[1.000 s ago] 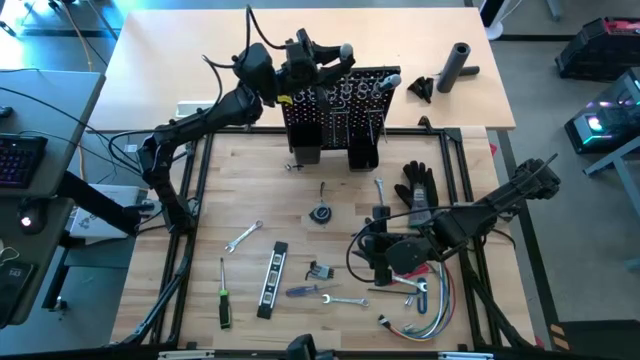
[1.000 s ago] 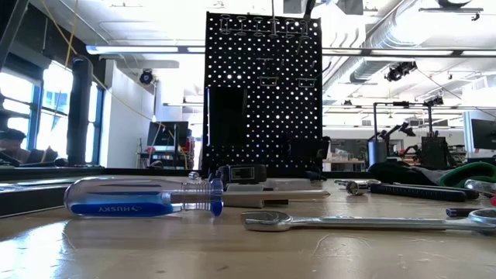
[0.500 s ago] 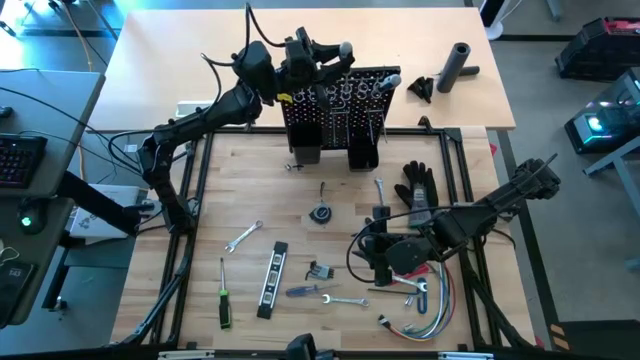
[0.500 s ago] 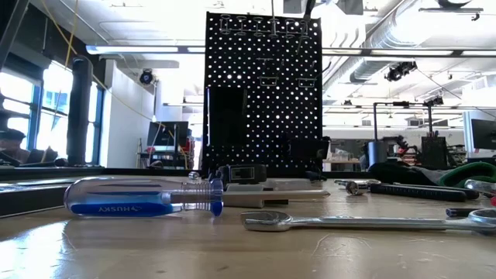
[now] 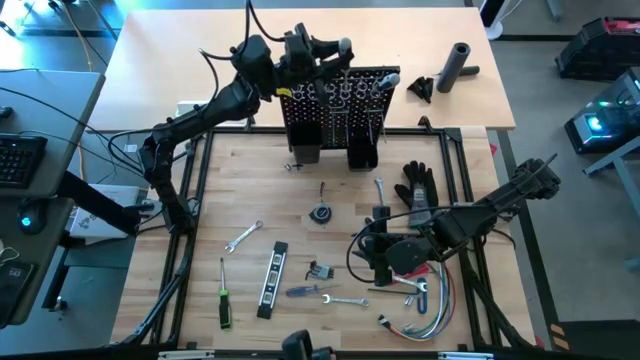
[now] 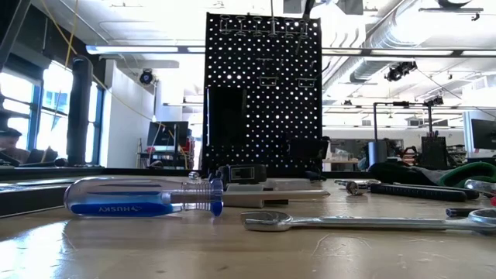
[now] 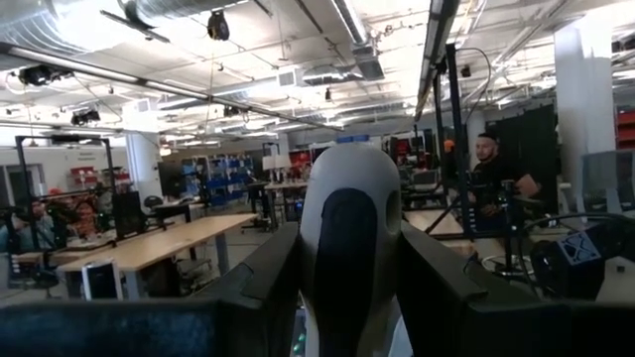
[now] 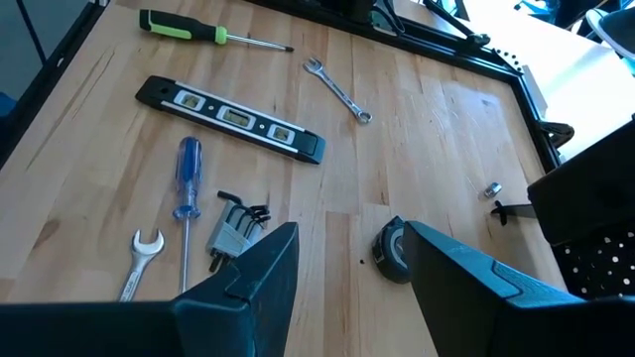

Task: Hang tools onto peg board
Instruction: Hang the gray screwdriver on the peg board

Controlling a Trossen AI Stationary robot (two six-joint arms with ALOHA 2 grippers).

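Note:
The black peg board (image 5: 340, 100) stands upright at the table's far side, and in the low view (image 6: 263, 93) it has ring hooks in its top rows. My left gripper (image 5: 335, 52) is over the board's top edge, shut on a grey-and-black tool handle (image 7: 349, 248). A thin shaft (image 6: 273, 17) reaches down at the board's top. My right gripper (image 8: 342, 288) hovers open over the table's right half, to the right of the tape measure (image 8: 393, 252) and nearer the front. Flat on the wood lie a green screwdriver (image 5: 224, 302), a level (image 5: 272, 281), a blue screwdriver (image 5: 303, 291), hex keys (image 5: 320, 270) and wrenches (image 5: 243, 236). My left gripper pinches the tool's grey handle (image 7: 349, 297) between its two fingers, below the rounded butt end (image 5: 343, 46). The fingers come roughly level from the table's left and lie across the handle. The handle stands upright, lifted clear above the peg board's top edge.
A black glove (image 5: 418, 185) and a bundle of coloured wires (image 5: 428, 300) lie by my right arm. On the far tabletop behind the board lies a black cylinder (image 5: 458, 65). A second wrench (image 5: 346, 300) lies near the front edge. People sit in the room beyond.

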